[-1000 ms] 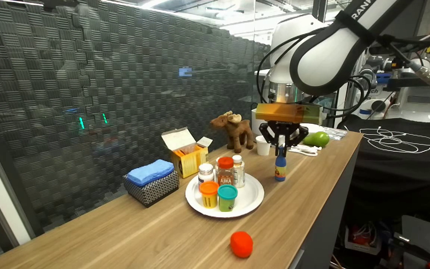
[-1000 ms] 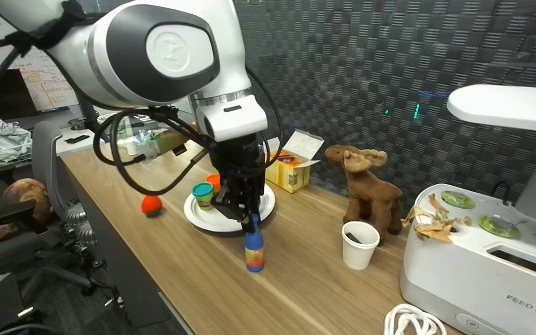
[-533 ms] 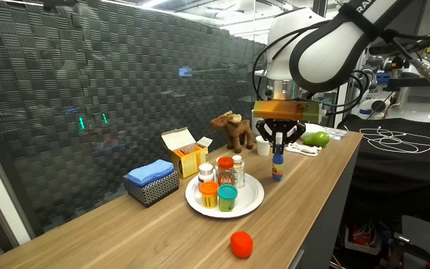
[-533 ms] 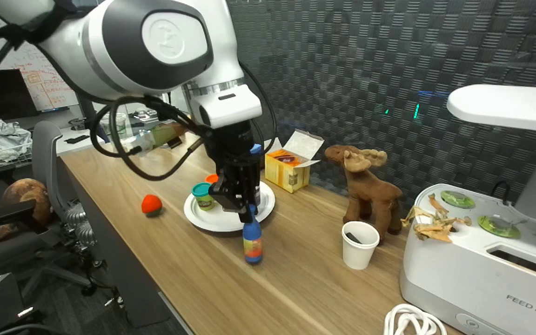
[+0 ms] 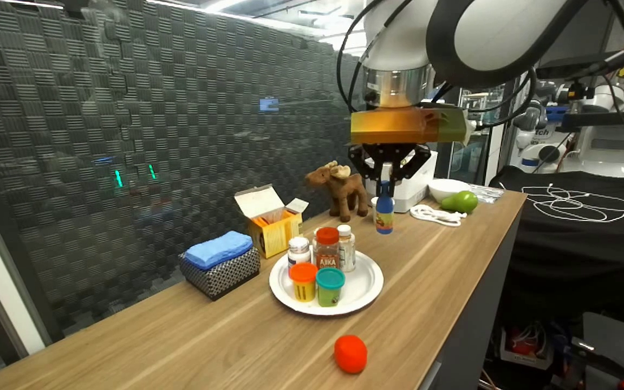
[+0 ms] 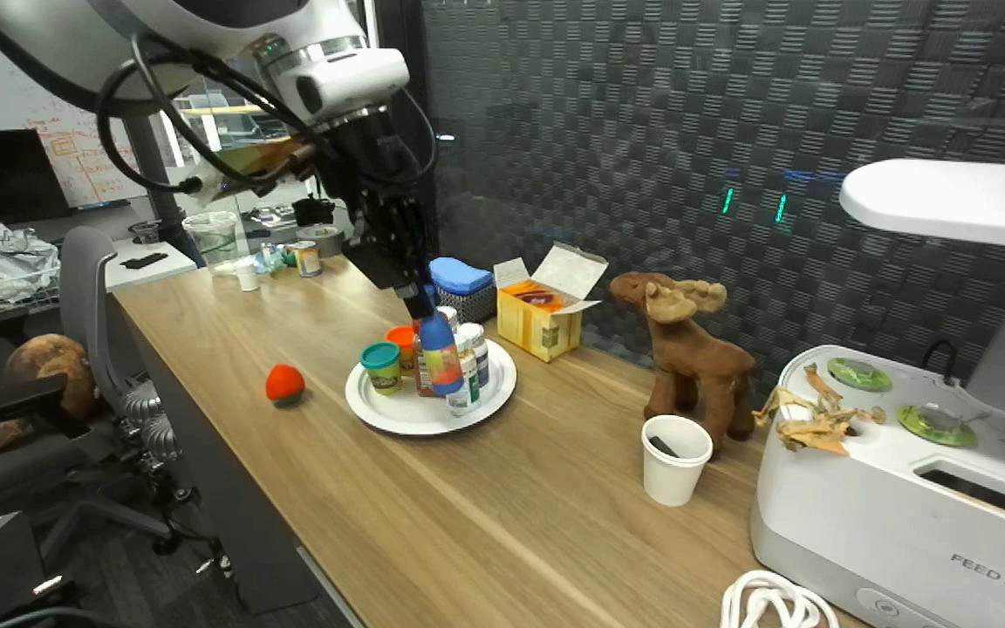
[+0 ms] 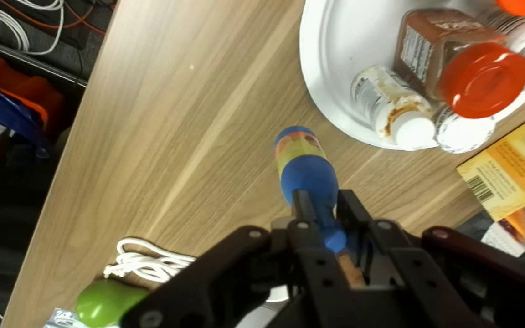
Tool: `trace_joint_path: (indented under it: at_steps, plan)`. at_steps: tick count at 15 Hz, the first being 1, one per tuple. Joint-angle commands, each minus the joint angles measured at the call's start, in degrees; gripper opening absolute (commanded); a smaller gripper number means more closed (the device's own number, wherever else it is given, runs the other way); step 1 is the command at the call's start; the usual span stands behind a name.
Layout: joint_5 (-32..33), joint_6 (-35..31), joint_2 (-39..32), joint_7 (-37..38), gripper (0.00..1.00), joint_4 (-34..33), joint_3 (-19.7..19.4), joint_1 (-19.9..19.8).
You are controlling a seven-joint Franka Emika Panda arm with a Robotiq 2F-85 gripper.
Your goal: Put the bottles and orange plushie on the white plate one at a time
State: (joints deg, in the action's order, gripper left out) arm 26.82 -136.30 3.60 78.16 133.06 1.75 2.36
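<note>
A blue bottle with a yellow-red label hangs by its neck, slightly tilted in an exterior view. My gripper is shut on that neck, holding the bottle above the table. In the wrist view the white plate lies beyond the bottle, up and to the right. On the plate stand white bottles, a brown bottle with a red cap, a yellow tub with an orange lid and a green tub with a teal lid. The orange plushie rests on the table near its edge, outside the wrist view.
An opened yellow box and a patterned box with a blue cloth stand behind the plate. Along the same side are a brown moose toy, a white cup and a large white device. A white cord lies near a green pear.
My gripper has risen and carried the blue bottle up and toward the plate, staying shut on it. The plate, the things on it and the orange plushie have not moved.
</note>
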Motion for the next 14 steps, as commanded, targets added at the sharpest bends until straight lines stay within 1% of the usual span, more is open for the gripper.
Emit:
trace_joint_path:
  at_steps: [1,4,10,14]
  plan:
    - [-1.0,-0.3,0.3,-2.0,0.05,-0.8,2.0,0.4]
    - [-2.9,-2.1,-1.8,-4.4,0.05,-1.2,2.4,0.4]
    - [-9.5,-7.4,-7.0,-11.9,0.05,-2.1,2.2,1.0]
    - [-9.5,-8.2,-9.9,-13.4,0.05,-3.4,1.8,1.7]
